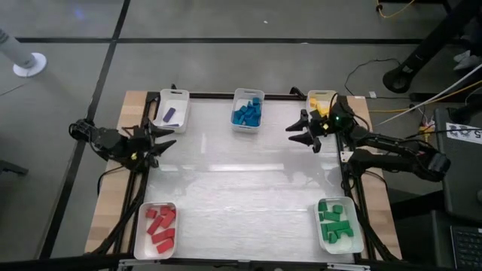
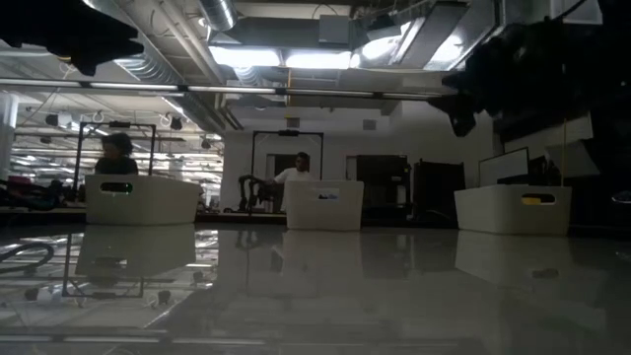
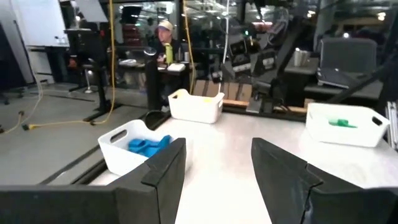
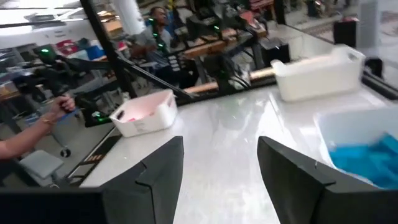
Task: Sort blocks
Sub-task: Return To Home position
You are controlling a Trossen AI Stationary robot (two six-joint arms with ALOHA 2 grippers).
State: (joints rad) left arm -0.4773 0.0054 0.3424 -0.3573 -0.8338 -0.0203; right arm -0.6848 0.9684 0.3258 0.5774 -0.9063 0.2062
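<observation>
The blocks lie sorted by colour in white trays. A purple one (image 1: 170,114) is at the far left, blue ones (image 1: 247,114) at the far middle and yellow ones (image 1: 321,104) at the far right. Red ones (image 1: 160,228) are at the near left and green ones (image 1: 336,223) at the near right. My left gripper (image 1: 167,137) hovers open and empty above the table's left side, beside the purple tray. My right gripper (image 1: 292,134) hovers open and empty left of the yellow tray. The wrist views show bare table between the left gripper's (image 3: 217,168) fingers and the right gripper's (image 4: 221,168) fingers.
The glossy white table top (image 1: 241,188) lies bare between the five trays. A black frame (image 1: 226,95) runs along the table's edges. People sit at desks in the room beyond the table (image 2: 296,170). Cables lie on the floor at the far right (image 1: 392,68).
</observation>
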